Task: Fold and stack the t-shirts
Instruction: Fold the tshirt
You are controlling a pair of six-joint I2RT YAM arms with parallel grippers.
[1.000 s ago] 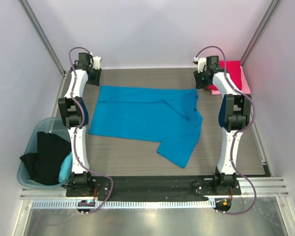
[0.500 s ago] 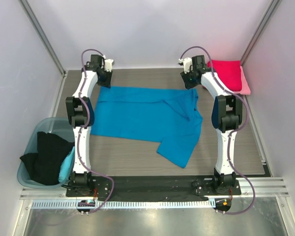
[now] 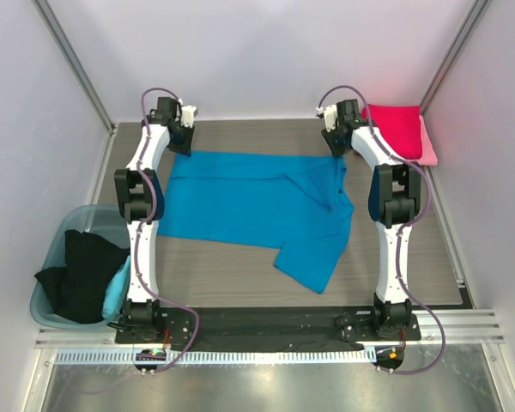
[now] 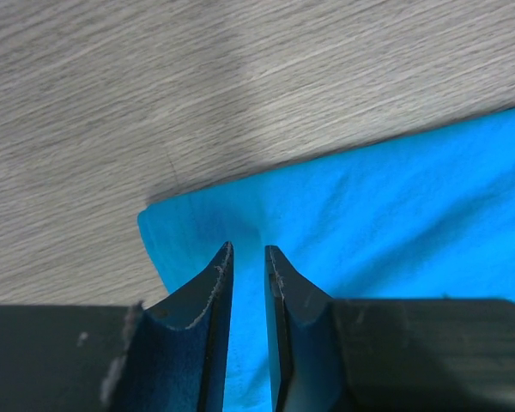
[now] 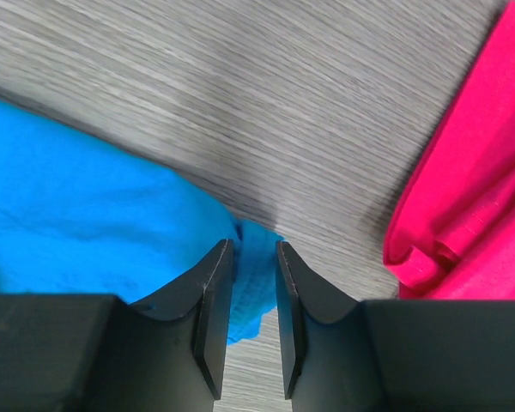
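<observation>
Both arms at the far corners of the bright blue t-shirt [image 3: 249, 202], left fingers closed down on the cloth, right fingers still closing.

The shirt is spread flat mid-tabletop [image 3: 223, 270], with one sleeve or flap trailing toward the near right. The left gripper [image 4: 247, 249] sits on the far-left corner. Its fingers are down to a thin slit with blue cloth pinched between them and a crease running out from the tips. The right gripper [image 5: 254, 245] sits on the far-right corner with a wider gap, the corner bunched between its fingers. The crimson t-shirt [image 5: 472, 163] lies folded just right of that gripper, apart from the blue. It rests on the pale pink t-shirt [image 3: 430, 142] in the far-right corner. The black t-shirt [image 3: 79, 275] lies in the teal tub [image 3: 69, 220], off the tabletop's left edge.
</observation>
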